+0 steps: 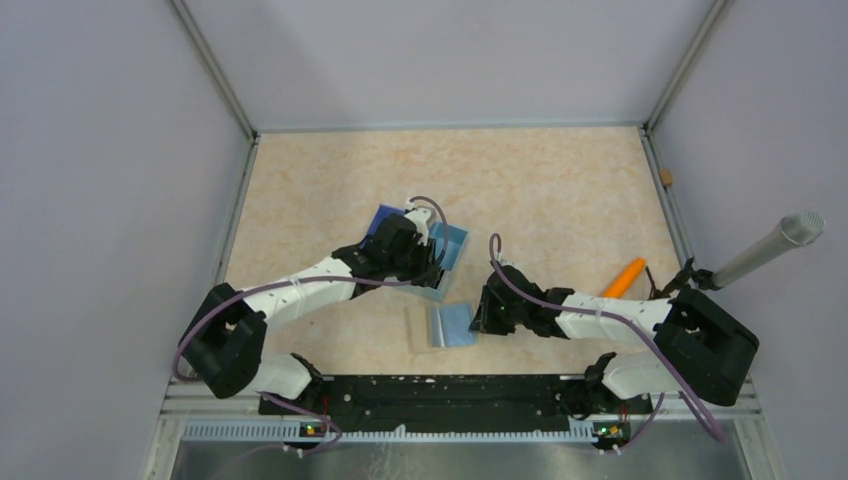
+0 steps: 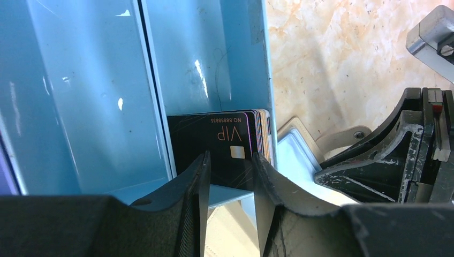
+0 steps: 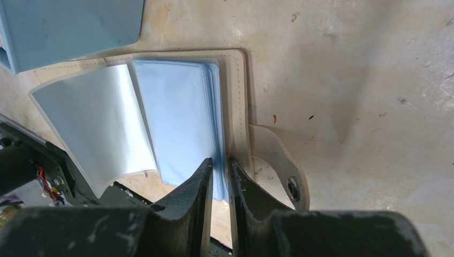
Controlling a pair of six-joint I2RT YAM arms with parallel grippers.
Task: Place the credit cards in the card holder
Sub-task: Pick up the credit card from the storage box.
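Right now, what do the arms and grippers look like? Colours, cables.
Left arm and right arm: white link shells, black joints, a purple cable looped along each. Left gripper and right gripper: matte black, two tapered scuffed fingers.

I count two pincers on my screens: the left gripper (image 2: 231, 163) and the right gripper (image 3: 220, 166). Just ahead of the left one's tips stands one stack of credit cards (image 2: 214, 136). One black card faces me, with several edges behind it packed too tight to number. They sit in one blue tray (image 2: 214, 64). At the right one's tips lies one card holder (image 3: 176, 118), opened on several clear sleeves. Well apart from both pincers I see one orange stick (image 1: 624, 277) and one grey cylinder (image 1: 770, 247).
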